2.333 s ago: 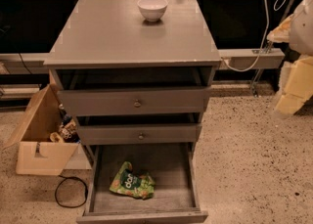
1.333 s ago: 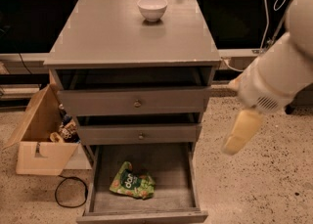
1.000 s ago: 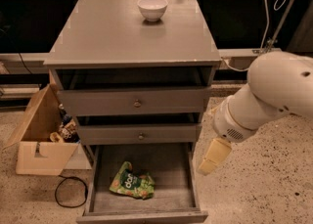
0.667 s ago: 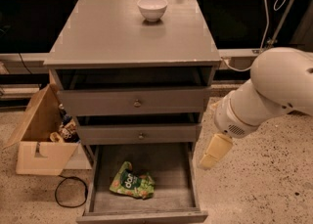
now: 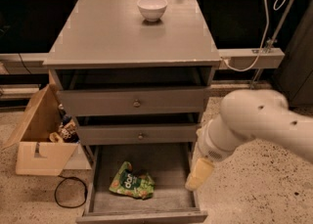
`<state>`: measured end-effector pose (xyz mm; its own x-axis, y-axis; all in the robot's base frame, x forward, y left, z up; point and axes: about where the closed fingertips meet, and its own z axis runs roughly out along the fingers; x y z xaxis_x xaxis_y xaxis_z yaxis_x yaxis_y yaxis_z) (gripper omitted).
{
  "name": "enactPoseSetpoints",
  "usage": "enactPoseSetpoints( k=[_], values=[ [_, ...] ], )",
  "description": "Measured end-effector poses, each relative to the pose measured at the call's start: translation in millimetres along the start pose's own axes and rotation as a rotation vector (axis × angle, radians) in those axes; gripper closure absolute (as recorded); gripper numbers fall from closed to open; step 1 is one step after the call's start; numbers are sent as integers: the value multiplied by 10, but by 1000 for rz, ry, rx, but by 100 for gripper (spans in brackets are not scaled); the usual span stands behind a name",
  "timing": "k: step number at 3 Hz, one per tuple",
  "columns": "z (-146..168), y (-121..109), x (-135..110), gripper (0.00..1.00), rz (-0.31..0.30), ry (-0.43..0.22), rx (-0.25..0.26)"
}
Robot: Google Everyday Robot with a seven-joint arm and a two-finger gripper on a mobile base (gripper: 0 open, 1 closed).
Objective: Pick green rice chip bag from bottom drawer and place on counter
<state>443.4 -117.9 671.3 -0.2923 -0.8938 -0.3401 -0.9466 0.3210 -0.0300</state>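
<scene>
The green rice chip bag (image 5: 131, 185) lies crumpled on the floor of the open bottom drawer (image 5: 164, 167), towards its front left. My gripper (image 5: 198, 174) hangs at the end of the white arm (image 5: 254, 125), over the drawer's right edge and to the right of the bag, not touching it. The counter (image 5: 122, 34) is the grey cabinet top above.
A white bowl (image 5: 152, 8) stands at the back of the counter. The two knobbed drawers (image 5: 136, 102) above are slightly open. An open cardboard box (image 5: 39, 137) with items and a black cable loop (image 5: 68, 192) lie on the floor to the left.
My arm has swung in from the far right, down and left, bringing the gripper to the right edge of the bottom drawer. The bag has not moved.
</scene>
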Motion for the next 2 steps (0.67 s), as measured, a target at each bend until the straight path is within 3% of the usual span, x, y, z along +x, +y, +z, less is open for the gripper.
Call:
enactPoseSetpoints(
  k=[1, 2],
  values=[
    [859, 120, 198, 0, 4, -12, -35],
    [1818, 109, 188, 0, 7, -111, -44]
  ],
)
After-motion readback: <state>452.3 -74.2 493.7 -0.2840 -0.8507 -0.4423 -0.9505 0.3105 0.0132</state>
